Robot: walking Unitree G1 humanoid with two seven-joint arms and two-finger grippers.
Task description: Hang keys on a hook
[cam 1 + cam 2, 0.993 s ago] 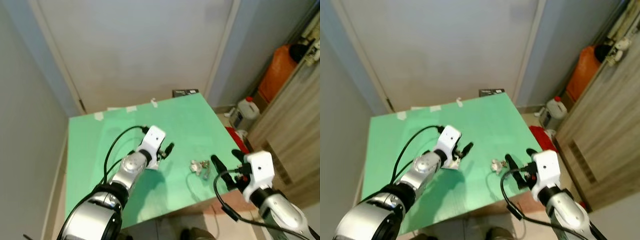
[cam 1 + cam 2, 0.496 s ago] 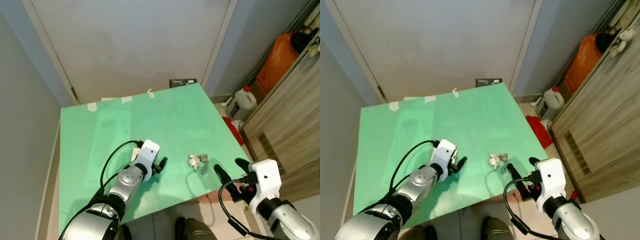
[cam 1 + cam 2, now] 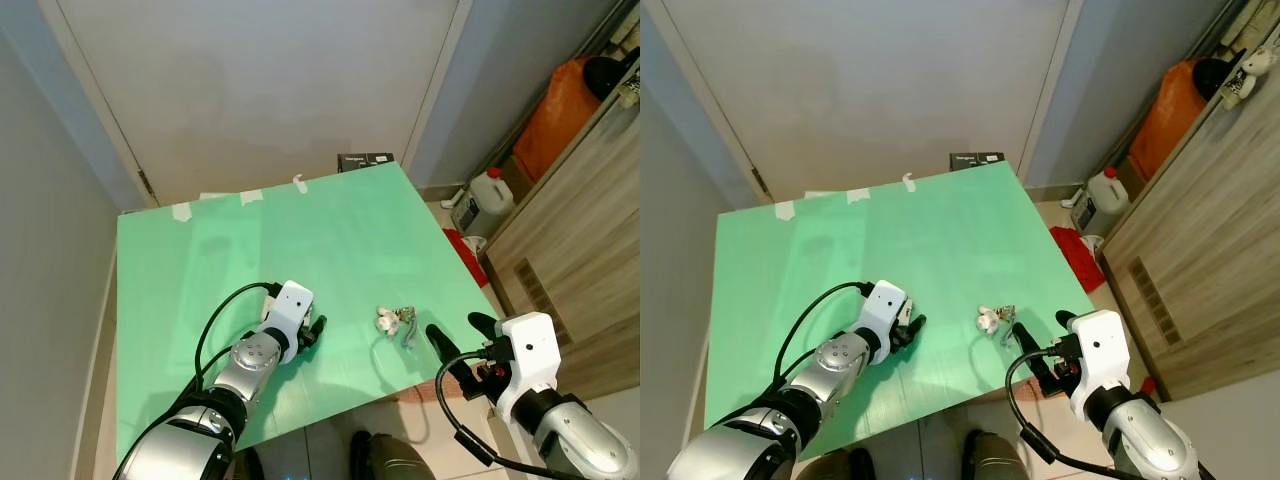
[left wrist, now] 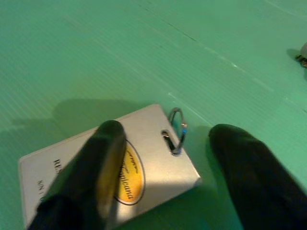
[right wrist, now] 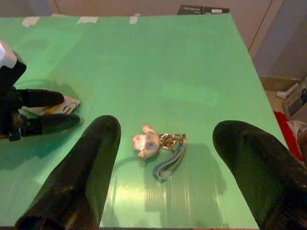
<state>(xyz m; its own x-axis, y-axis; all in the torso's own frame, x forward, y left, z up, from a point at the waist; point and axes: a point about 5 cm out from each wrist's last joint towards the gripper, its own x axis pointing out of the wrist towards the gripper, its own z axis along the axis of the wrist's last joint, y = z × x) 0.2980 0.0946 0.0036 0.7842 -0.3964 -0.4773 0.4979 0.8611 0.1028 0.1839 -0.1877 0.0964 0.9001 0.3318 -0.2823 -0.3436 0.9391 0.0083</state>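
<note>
Left silver arm reaches forward and low, its two-fingered black left gripper with fingers parted — tips angled down. Right silver arm is bent nearer the body; its two-fingered black right gripper has fingers spread wide, pointing forward.
</note>
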